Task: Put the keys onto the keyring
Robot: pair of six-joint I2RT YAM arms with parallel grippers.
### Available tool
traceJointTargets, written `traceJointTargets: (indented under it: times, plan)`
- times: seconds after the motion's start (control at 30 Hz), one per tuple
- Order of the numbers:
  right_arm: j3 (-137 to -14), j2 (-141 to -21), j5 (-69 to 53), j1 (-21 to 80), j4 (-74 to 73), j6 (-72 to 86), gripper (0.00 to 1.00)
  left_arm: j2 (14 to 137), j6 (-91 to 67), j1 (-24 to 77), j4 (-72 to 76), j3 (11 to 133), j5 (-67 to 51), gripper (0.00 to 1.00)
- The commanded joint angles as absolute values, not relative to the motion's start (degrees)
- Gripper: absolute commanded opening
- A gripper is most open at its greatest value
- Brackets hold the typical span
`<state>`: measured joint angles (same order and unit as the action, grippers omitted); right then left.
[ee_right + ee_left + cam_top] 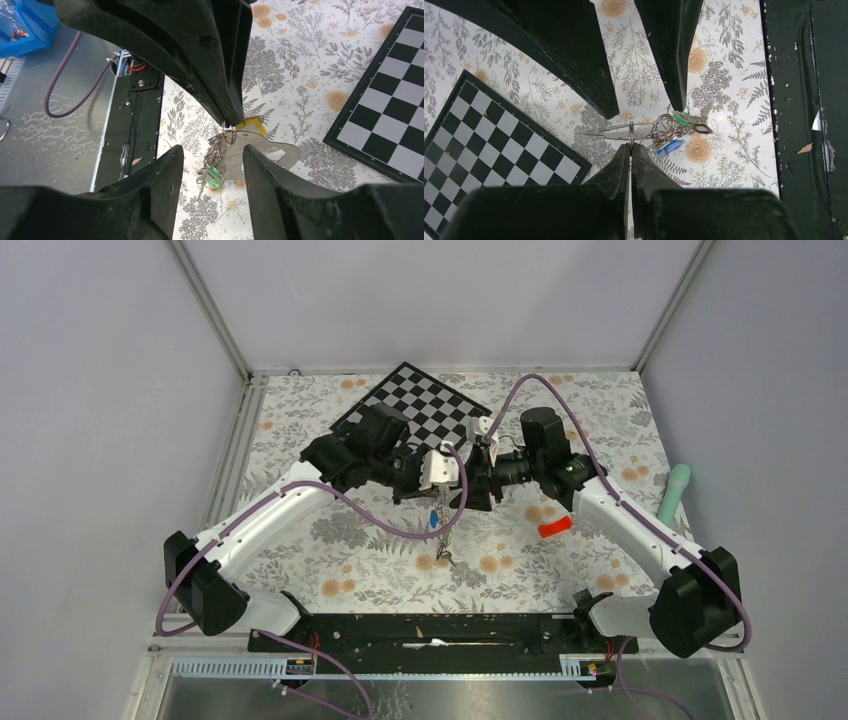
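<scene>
One keyring [262,152], flat grey oval, clenched at its top edge in the left end effector [631,148], with three keys [212,171] tagged green, blue and yellow bunched beside it between the released right end effector's [212,150] two fingers.

Right claw [212,150] spread wide; keys [213,175] between its jaws; keyring [272,152] adjoining.
</scene>
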<state>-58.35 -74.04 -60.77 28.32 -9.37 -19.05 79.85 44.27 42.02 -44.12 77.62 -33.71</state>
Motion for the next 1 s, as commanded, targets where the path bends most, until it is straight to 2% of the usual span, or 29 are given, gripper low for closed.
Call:
traceJointTargets:
  times: [0.0, 0.4, 0.6, 0.77, 0.97]
  plan:
    - [-57.5, -74.7, -64.2, 28.0, -4.4, -16.3, 0.53, 79.2, 43.0, 42.2, -41.9, 81.1, -36.7, 0.0]
    - [-57.7, -75.8, -64.3, 28.2, -2.7, -14.6, 0.46, 80.1, 40.8, 42.1, -41.1, 80.9, -39.4, 0.0]
    - [-57.7, -76.2, -64.3, 28.6, -2.5, -14.2, 0.29, 80.4, 40.0, 42.2, -40.8, 81.0, -39.6, 0.0]
    - [-57.8, -76.5, -64.4, 28.9, -2.0, -13.5, 0.24, 80.6, 39.2, 42.2, -40.2, 80.9, -39.7, 0.0]
    - [-58.4, -76.1, -63.5, 28.9, -2.8, -13.9, 0.03, 81.0, 36.4, 42.0, -38.2, 80.5, -40.7, 0.0]
